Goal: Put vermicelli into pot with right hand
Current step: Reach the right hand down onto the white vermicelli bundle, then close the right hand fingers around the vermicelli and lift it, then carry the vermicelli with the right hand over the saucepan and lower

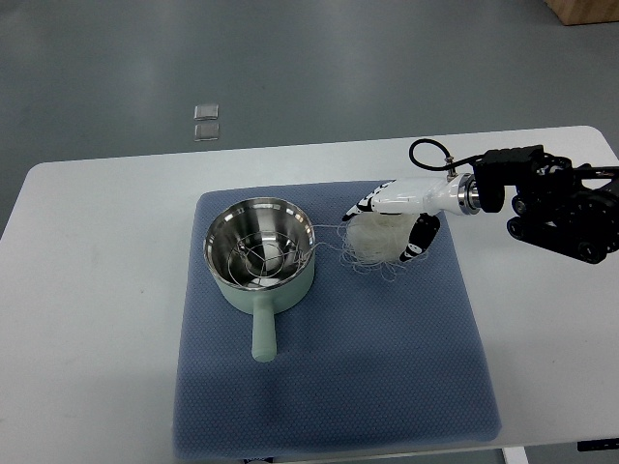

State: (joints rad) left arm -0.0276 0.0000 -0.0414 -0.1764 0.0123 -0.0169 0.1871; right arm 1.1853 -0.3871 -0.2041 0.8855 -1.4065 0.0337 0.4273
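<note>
White vermicelli [372, 242] gathered under our right hand [397, 220] on the blue mat [387, 367].
We see the fingers curled about the nest, pinching it from above, loose strands trailing toward the pot [259, 253]. The pot stands well to the hand's left, mouth open, handle pointing toward the robot; we judge the carry runs straight leftward.

Looks like a robotics lab or test room rather than a kitchen: plain white counter [97, 251] with a blue mat [329, 387], bare grey floor [290, 68] across the upper frame, black robot arm [561, 208] at right edge.
</note>
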